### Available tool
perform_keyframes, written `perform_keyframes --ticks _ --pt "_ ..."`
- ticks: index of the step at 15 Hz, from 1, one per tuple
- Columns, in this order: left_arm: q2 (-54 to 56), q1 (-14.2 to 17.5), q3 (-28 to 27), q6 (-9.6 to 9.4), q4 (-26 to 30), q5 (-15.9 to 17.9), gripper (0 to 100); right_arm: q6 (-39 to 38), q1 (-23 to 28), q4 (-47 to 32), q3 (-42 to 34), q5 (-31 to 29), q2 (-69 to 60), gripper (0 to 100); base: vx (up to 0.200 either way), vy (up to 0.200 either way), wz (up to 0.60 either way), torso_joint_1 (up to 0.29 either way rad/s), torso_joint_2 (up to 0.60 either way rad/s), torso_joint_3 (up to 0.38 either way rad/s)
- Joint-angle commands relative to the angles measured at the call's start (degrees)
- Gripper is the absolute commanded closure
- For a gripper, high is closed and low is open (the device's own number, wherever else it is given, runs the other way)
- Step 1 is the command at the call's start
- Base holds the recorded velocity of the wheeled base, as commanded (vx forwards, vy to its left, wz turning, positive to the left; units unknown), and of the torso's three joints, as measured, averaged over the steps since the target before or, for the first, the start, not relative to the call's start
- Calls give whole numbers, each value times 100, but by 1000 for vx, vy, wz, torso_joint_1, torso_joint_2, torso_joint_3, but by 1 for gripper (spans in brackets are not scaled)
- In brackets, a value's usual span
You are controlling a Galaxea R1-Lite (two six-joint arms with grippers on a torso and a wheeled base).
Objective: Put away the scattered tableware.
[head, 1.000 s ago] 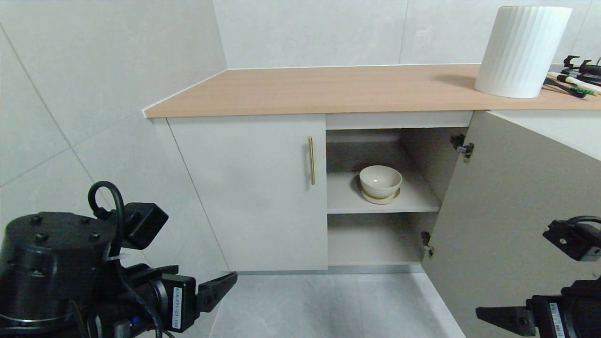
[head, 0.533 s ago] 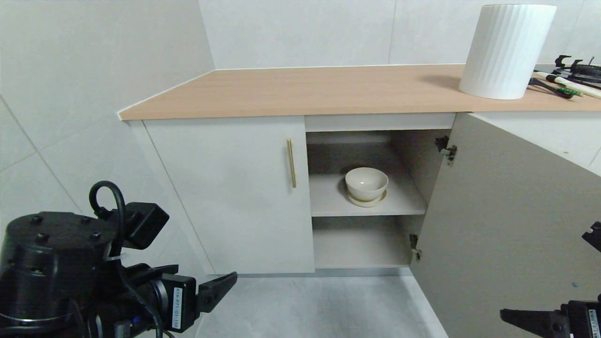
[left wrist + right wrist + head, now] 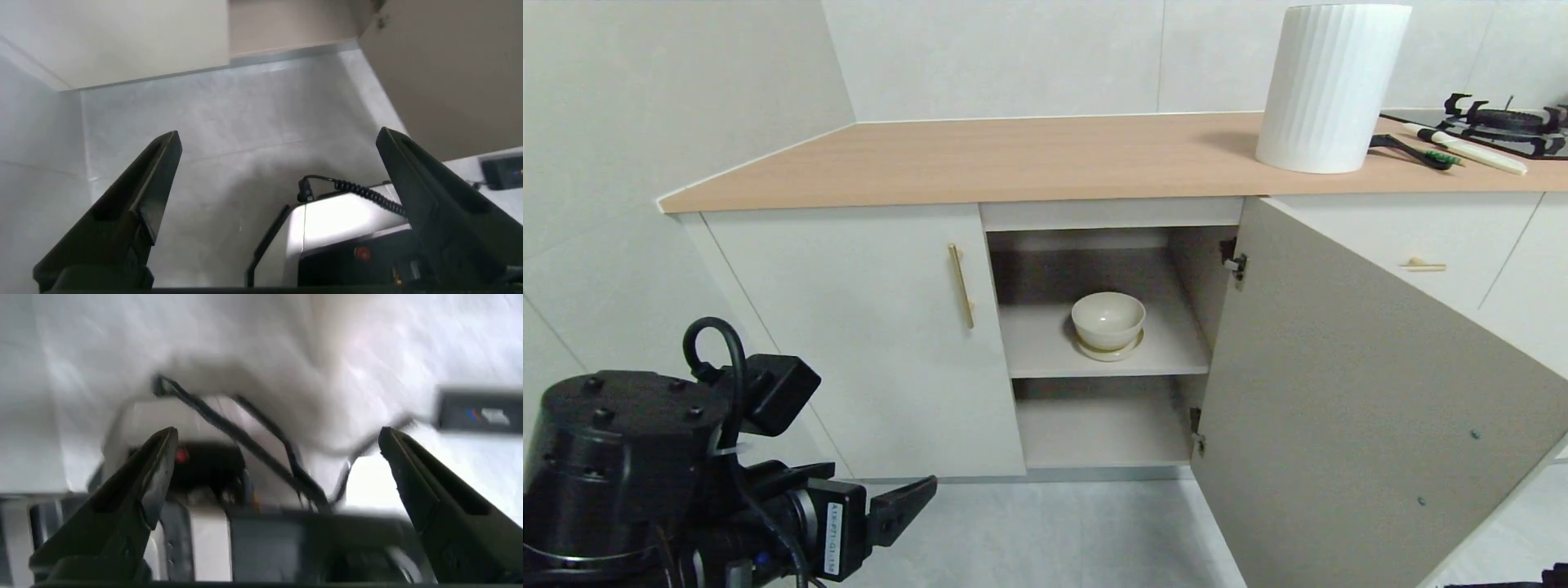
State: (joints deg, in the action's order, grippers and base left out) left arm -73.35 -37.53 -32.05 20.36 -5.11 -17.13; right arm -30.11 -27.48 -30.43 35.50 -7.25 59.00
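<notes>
A cream bowl (image 3: 1107,318) sits upright on a small plate (image 3: 1109,352) on the upper shelf (image 3: 1045,347) of a low cabinet (image 3: 1111,214), about midway between the shelf's side edges and a little back from its front edge. The lower shelf (image 3: 1094,433) lies beneath it. The cabinet's right door (image 3: 1339,408) stands swung wide open; the left door (image 3: 866,343) is shut, its brass handle (image 3: 961,286) running upright near the opening.

On the wooden countertop (image 3: 1013,159) above, toward its right end, stands a tall white ribbed cylinder (image 3: 1331,86), with some utensils (image 3: 1462,151) lying just beside it and a stove burner (image 3: 1499,118) behind them.

The left gripper (image 3: 278,147) hangs low over the grey floor (image 3: 245,122) in front of the closed door, well apart from the bowl, its fingers spread wide and holding nothing. The right gripper (image 3: 278,441) also has its fingers spread apart and empty.
</notes>
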Motion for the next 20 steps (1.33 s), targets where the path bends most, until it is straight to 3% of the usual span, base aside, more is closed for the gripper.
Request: perform_keyframes --ticks 1,3,7,11,16,20 --pt "-21 1 6 3 -8 -1 0 -65 32 -77 36 31 -258 0 0 0 0 0 0 0" --pt "-13 1 6 3 -8 -1 0 -162 252 -77 71 22 -390 0 0 0 0 0 0 0" --pt "-4 1 6 12 -8 -1 0 260 1860 555 194 13 -416 0 0 0 0 0 0 0" --pt "-4 1 6 12 -8 -1 0 717 2862 652 326 40 -416 0 0 0 0 0 0 0" --pt "5 9 6 12 -8 -1 0 1016 3258 538 405 49 -495 0 0 0 0 0 0 0" --pt "31 9 -3 12 -8 -1 0 981 3258 1276 229 49 24 0 0 0 0 0 0 0"
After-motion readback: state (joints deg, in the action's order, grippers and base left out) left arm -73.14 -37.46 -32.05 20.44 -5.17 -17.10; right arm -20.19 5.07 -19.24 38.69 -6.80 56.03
